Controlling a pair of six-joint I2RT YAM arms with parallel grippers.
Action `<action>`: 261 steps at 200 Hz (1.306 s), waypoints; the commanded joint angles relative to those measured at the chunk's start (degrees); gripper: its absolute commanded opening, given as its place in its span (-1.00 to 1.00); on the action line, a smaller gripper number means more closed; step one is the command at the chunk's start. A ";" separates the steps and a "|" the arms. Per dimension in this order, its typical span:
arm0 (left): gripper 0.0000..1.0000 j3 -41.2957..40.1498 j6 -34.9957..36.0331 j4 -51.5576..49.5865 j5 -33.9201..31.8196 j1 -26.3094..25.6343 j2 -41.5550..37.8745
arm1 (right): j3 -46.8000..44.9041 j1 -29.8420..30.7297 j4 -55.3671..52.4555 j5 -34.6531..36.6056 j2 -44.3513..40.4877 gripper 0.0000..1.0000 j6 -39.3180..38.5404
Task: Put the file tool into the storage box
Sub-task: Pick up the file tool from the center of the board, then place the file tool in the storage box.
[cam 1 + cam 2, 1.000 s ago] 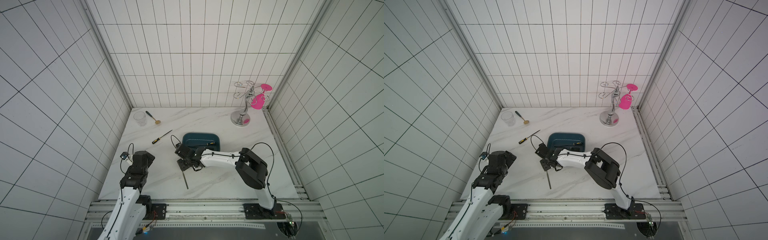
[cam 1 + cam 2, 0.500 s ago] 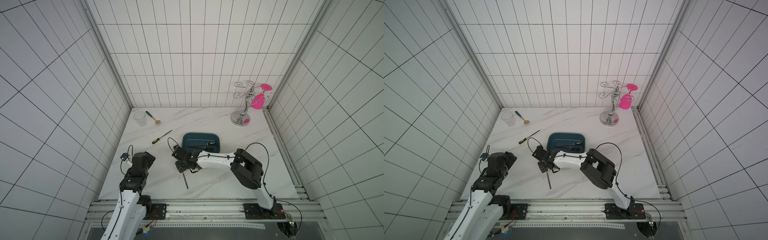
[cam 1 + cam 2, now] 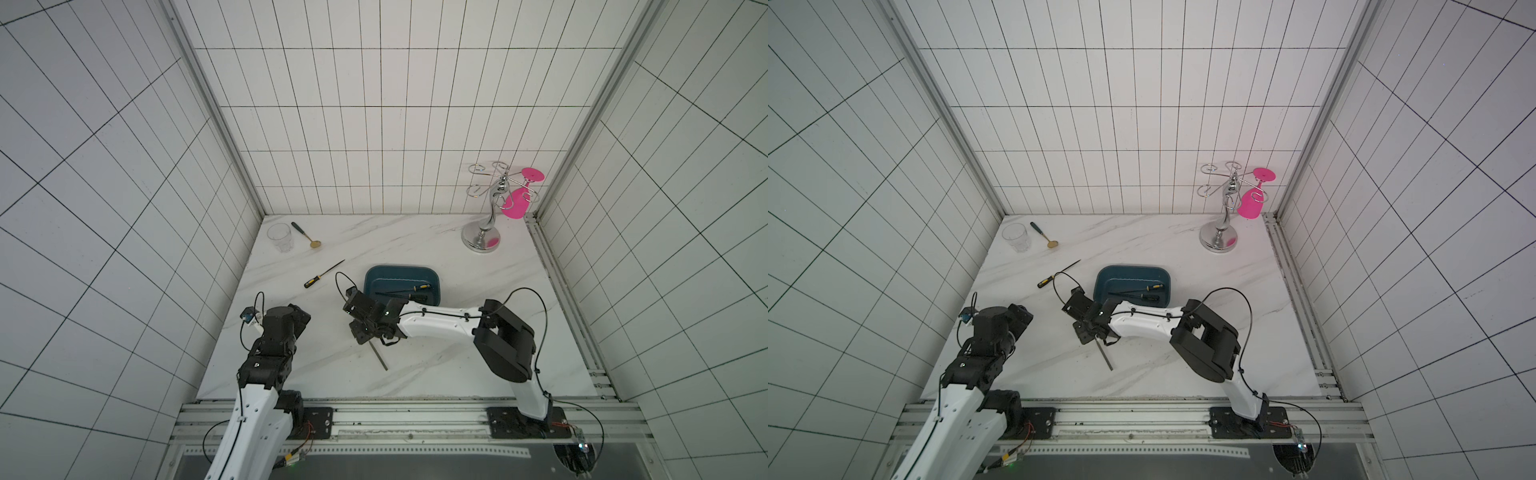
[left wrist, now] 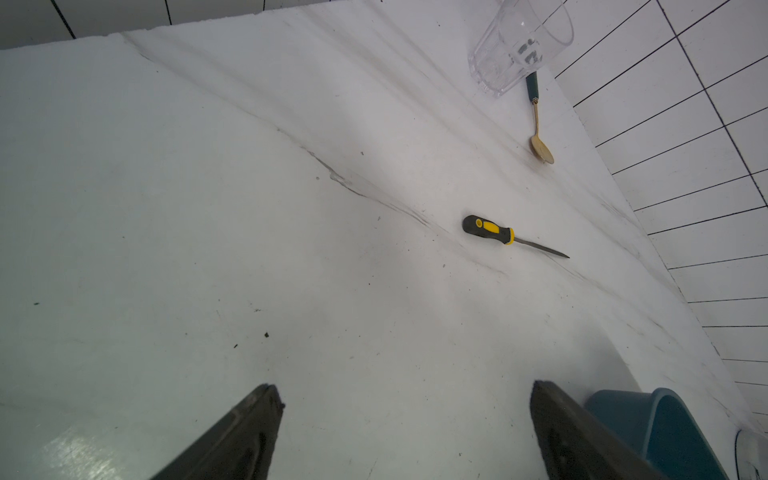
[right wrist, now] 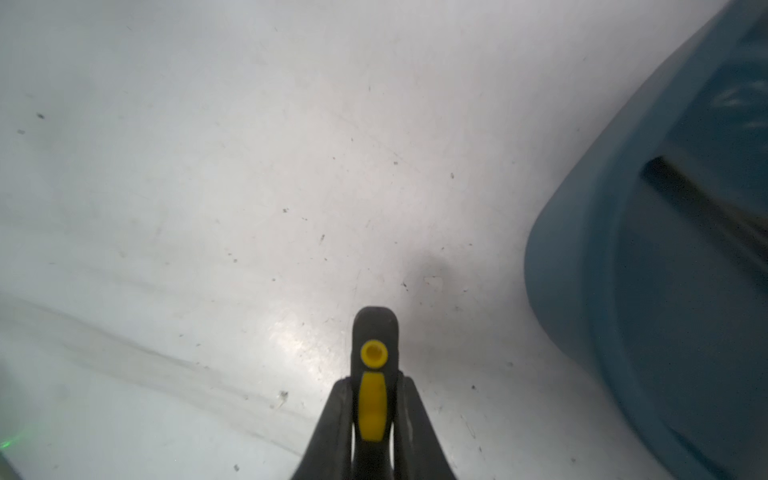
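Right jaws are clenched on the file tool [image 5: 374, 353], on its black rubbery handle with the yellow inlay. The handle end pokes past the tips. In both top views its thin grey steel blade [image 3: 380, 358] trails out from under the wrist. We think it is held up off the white marble-look surface [image 3: 436, 374].

The shallow dark teal-blue plastic storage box [image 3: 401, 271] sits just beside the jaws, with two slim tools [image 3: 422, 286] already inside.

Left jaws are spread wide and empty over bare surface, well apart. A loose yellow-and-black-handled tool [image 4: 490, 230] lies ahead of them.

We judge the file light and stiff, with a grippy handle. The handle is the right place to hold. The long blade may swing, so line it up lengthwise with the box.
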 commanded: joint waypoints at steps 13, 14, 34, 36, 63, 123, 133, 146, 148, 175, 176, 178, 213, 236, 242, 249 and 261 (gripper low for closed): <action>0.95 1.44 -0.20 -1.12 0.64 0.26 -0.62 | -1.05 0.39 -1.88 -0.49 -10.12 -0.84 -0.74; 0.95 1.46 -0.20 -1.12 0.68 0.26 -0.67 | -1.05 0.39 -1.91 -0.52 -10.36 -0.84 -0.79; 0.96 1.46 -0.20 -1.21 1.15 0.26 -1.04 | -1.50 -0.07 -2.11 -1.01 -15.30 -0.84 -1.32; 0.96 1.47 -0.20 -1.21 1.20 0.26 -1.13 | -1.67 -0.21 -2.06 -1.11 -15.82 -0.84 -1.29; 0.96 1.21 -0.29 -0.90 2.74 0.32 -2.50 | -5.90 -3.89 1.42 -1.93 -22.57 -0.95 2.37; 0.95 0.77 -3.02 5.57 6.05 0.09 -0.25 | -32.59 -15.98 31.91 7.38 -37.05 -1.00 34.48; 0.96 1.48 -2.93 6.27 5.67 0.00 0.66 | -35.70 -16.26 35.13 12.28 -38.29 -1.00 38.99; 0.96 2.20 -2.69 6.93 5.02 -0.09 1.48 | -36.60 -16.30 35.08 18.21 -39.17 -1.00 43.07; 0.96 2.29 -2.63 7.02 5.00 -0.09 1.63 | -36.63 -16.22 34.96 19.02 -39.26 -1.00 43.74; 0.96 2.66 -2.31 8.77 3.49 -0.80 2.51 | -37.72 -15.49 31.01 32.17 -39.37 -1.00 58.57; 0.96 2.64 -2.31 8.83 3.47 -0.88 2.52 | -37.76 -15.42 30.84 32.55 -39.31 -1.00 59.15; 0.96 2.67 -2.31 8.93 3.34 -0.99 2.58 | -37.82 -15.43 30.50 33.45 -39.14 -1.00 60.28; 0.96 2.06 -3.02 11.69 1.79 -3.16 3.58 | -35.15 -15.00 21.32 39.97 -34.47 -1.00 77.46; 0.96 1.85 -2.48 13.10 0.05 -4.13 4.71 | -33.32 -15.26 23.93 38.24 -29.15 -1.00 83.02; 0.95 1.93 -2.13 13.27 -0.48 -4.26 4.86 | -32.32 -15.28 23.59 37.77 -27.64 -1.00 84.15; 0.95 2.00 -1.59 13.30 -1.13 -4.46 5.06 | -31.34 -15.38 23.58 37.17 -25.86 -1.00 85.47; 0.96 2.11 -0.69 13.30 -2.54 -4.68 5.15 | -29.74 -15.45 23.20 36.18 -22.82 -1.00 88.63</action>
